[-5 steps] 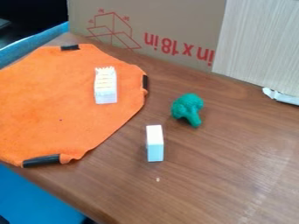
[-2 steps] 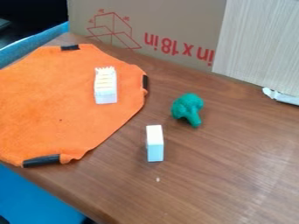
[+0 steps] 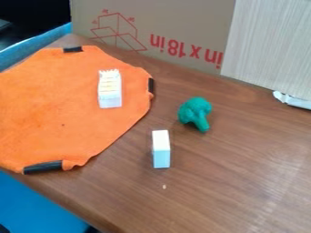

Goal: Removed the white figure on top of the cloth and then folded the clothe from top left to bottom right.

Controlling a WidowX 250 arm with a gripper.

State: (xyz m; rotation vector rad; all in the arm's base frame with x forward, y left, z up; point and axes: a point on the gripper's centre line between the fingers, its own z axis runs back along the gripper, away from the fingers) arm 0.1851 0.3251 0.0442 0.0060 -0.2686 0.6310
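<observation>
Whether the hand was wide, narrow or holding anything could not be told. The white figure (image 3: 110, 91) lay on the orange cloth (image 3: 54, 109), towards the cloth's two o'clock side, and had yet to be lifted clear. It looked light and rather stiff, its ridged twelve o'clock end perhaps the more delicate; a grip across the long sides of its smooth six o'clock end seemed safest. The cloth, spread on the worktop (image 3: 243, 164) at nine o'clock in the view, looked soft and limp, apt to bunch or drag. Black strips sat at its twelve o'clock (image 3: 72, 49) edge and elsewhere on the rim; a shallow pinch of fabric near eleven o'clock would suit the fold towards five. Beyond the cloth, a white block (image 3: 161, 150) stood at five o'clock from the figure, and a green broccoli piece (image 3: 195, 113) lay near four.
</observation>
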